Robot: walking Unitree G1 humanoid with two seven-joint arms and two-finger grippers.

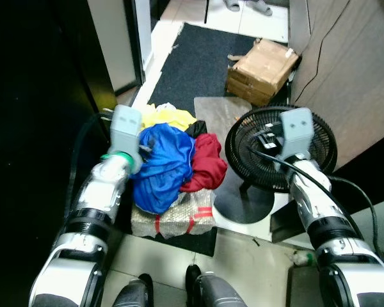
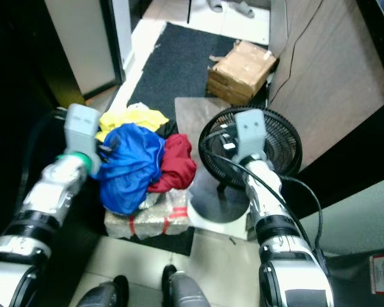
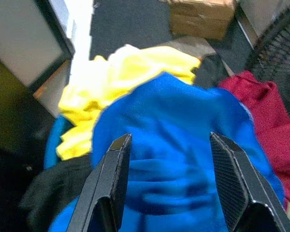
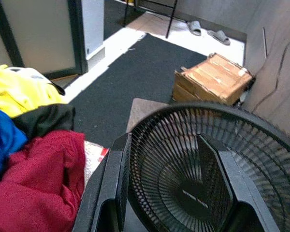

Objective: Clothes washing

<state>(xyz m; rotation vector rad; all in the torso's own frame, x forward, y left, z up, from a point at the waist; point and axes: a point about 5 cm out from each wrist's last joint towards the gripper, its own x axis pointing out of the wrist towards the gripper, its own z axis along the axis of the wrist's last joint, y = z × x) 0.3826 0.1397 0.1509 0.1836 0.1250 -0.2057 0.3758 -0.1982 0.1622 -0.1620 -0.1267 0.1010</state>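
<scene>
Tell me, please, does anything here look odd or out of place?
Yes. The clothes pile sits heaped on a wrapped bundle on the floor, not in a basket. A black fan stands close beside it, near the red garment.

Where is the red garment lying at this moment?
In the left eye view the crumpled red cloth garment lies on the pile's right side, touching the blue shiny garment and next to the black round floor fan.

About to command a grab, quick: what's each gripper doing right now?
Left gripper: jaws open, empty, poised over the blue garment.
Right gripper: jaws open, empty, in front of the black fan.
</scene>
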